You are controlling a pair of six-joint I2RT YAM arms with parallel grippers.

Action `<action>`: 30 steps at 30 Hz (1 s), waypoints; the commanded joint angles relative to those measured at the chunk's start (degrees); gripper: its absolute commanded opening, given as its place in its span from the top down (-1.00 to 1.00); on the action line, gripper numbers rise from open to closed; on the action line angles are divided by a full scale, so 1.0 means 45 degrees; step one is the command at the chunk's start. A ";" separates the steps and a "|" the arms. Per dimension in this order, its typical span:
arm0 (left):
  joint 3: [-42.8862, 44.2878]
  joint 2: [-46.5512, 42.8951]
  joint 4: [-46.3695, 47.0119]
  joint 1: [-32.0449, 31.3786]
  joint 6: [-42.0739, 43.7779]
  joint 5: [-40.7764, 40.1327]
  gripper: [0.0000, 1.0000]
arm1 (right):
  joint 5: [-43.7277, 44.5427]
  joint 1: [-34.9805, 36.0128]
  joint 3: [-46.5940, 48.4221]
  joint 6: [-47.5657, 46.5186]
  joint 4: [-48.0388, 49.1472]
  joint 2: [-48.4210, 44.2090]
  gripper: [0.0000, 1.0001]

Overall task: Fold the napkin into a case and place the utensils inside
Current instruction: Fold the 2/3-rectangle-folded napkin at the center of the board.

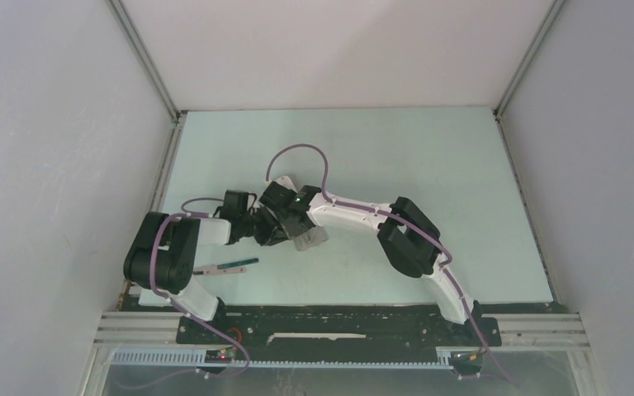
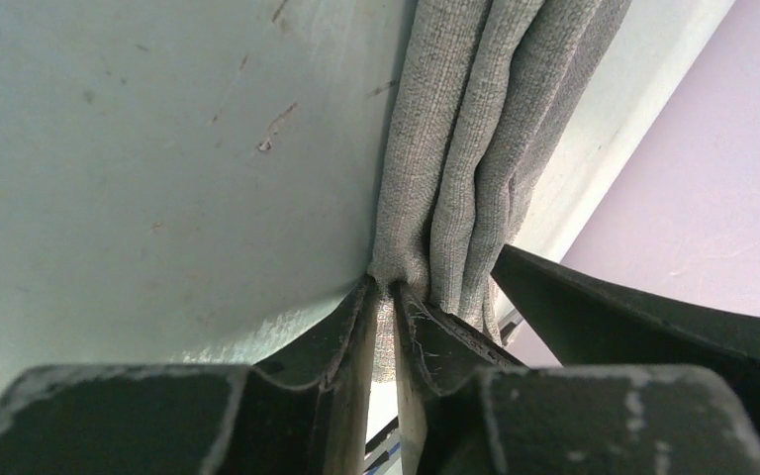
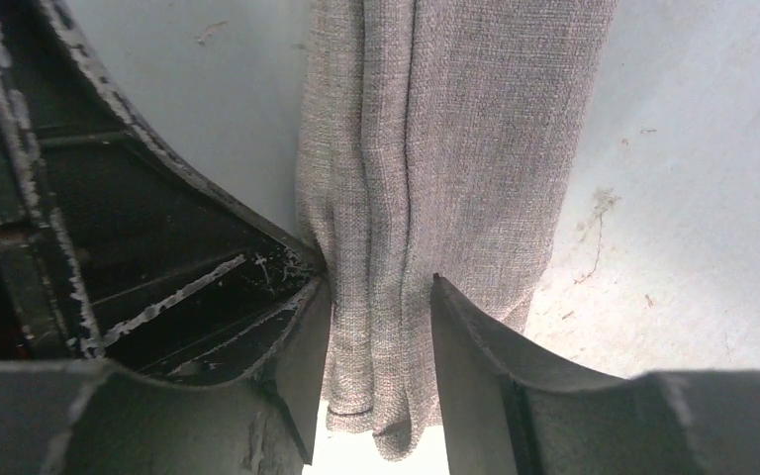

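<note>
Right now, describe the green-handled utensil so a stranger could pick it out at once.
Take the pale green table, then its near edge beside the black left arm. Lying flat just right of that arm is the utensil. It is a slim stick, dark green with a paler end, unlike the bunched grey napkin farther back.

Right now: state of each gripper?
Left gripper: shut, pinching a fold of the napkin.
Right gripper: part open around the bunched napkin, a finger at each side.
</note>
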 commanded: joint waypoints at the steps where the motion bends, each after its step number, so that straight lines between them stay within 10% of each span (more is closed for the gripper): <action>1: -0.0369 0.0097 -0.0183 -0.0059 0.0166 -0.0718 0.59 | 0.0264 0.0014 -0.0107 0.0139 0.0285 -0.0101 -0.04; 16: -0.0685 -0.0160 -0.0286 -0.0064 0.0228 -0.0837 0.60 | -0.0161 0.0129 -0.0174 0.0185 0.0489 -0.0936 0.80; 26: -0.0733 -0.0238 -0.0243 -0.0078 0.0222 -0.0894 0.63 | -0.1645 -0.0076 -0.0347 0.1049 0.1021 -0.0747 0.67; 30: -0.0682 -0.0494 -0.0453 -0.0050 0.0326 -0.0924 0.61 | -0.2758 -0.0551 -0.0959 0.1454 0.1646 -0.0988 0.29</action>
